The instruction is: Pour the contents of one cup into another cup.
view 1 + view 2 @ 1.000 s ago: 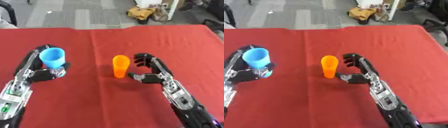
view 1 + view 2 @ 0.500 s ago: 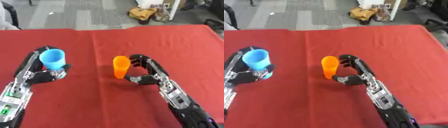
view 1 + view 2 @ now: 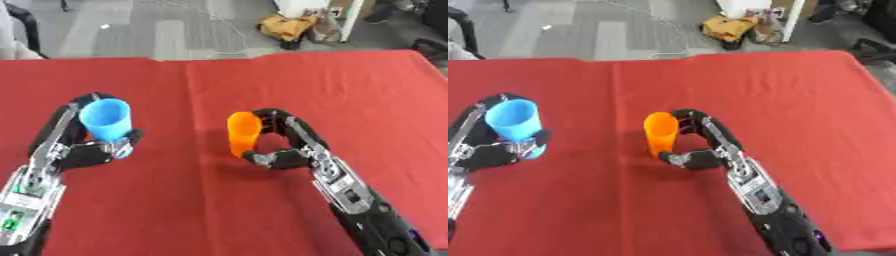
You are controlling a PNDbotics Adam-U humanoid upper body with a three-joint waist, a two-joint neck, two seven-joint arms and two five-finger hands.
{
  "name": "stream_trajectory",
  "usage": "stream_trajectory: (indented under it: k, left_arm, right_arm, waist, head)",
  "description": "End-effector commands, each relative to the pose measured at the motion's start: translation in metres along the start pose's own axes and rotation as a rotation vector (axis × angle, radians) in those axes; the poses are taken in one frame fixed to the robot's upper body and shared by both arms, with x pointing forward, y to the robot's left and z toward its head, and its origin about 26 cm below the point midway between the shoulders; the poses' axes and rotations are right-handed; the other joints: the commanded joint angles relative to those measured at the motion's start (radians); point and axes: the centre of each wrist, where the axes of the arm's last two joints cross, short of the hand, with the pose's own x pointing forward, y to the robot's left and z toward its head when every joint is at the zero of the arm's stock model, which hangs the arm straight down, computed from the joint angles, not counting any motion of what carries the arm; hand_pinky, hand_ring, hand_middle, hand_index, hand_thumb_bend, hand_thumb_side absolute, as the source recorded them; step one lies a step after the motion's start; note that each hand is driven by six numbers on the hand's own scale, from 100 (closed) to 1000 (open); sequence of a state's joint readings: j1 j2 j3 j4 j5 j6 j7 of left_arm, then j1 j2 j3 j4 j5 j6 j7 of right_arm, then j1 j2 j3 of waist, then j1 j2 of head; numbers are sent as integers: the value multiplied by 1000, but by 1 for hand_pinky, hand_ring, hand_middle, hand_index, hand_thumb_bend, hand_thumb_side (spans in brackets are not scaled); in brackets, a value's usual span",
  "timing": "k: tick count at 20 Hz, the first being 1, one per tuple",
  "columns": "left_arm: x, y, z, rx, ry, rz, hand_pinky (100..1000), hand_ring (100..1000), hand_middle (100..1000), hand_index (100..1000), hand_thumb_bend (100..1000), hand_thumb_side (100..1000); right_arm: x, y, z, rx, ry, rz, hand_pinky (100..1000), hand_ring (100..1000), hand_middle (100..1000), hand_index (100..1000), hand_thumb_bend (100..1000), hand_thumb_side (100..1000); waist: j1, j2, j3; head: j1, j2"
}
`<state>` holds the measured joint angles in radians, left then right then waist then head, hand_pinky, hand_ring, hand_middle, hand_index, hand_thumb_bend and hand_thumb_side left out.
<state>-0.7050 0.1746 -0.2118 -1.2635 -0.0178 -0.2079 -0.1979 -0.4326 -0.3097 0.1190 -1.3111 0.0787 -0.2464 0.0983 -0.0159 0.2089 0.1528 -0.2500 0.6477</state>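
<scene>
A blue cup (image 3: pixel 107 125) is held upright above the left of the red table (image 3: pixel 201 210). My left hand (image 3: pixel 77 151) is shut on the blue cup, fingers curled behind it and thumb against its lower front. Near the middle stands a narrower orange cup (image 3: pixel 242 133), also upright. My right hand (image 3: pixel 293 148) comes in from the lower right and is curled round the orange cup. Its fingers arch by the right side of the rim and the thumb sits at the base. I cannot see what is inside either cup.
The table's far edge (image 3: pixel 262 56) runs across the top. Beyond it is grey floor with a yellow-brown bag (image 3: pixel 287 26) and a white post (image 3: pixel 350 17). Bare red cloth lies between the cups and to the right.
My right hand has moved left to the orange cup and its fingers and thumb are now around it. The left hand and blue cup have barely moved.
</scene>
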Motion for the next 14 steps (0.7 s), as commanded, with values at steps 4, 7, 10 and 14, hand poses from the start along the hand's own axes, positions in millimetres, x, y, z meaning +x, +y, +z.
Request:
stream_trajectory:
  k: [4, 7, 10, 14]
  left_arm:
    - [11, 3, -8, -8, -40, -15, 497, 448, 500, 635, 515, 100]
    - [11, 2, -8, -8, -39, -15, 497, 448, 500, 635, 518, 100]
    - [10, 2, -8, -8, -37, -13, 496, 448, 500, 634, 521, 100]
    - [10, 1, -9, -10, -36, -12, 496, 447, 500, 634, 522, 100]
  right_arm:
    - [3, -2, -10, 12, -13, 14, 746, 745, 731, 820, 592, 100]
    - [1, 0, -13, 18, -8, 13, 742, 739, 725, 820, 592, 100]
    - [-1, 1, -16, 19, 0, 11, 737, 727, 717, 818, 589, 100]
    - [-2, 1, -22, 13, 3, 18, 733, 720, 707, 815, 584, 100]
  waist:
    - [3, -17, 3]
    - [5, -17, 4]
    - [5, -16, 5]
    - [5, -15, 7]
  head:
    - [-6, -10]
    - [-7, -11]
    - [-8, -12]
    - [-10, -12]
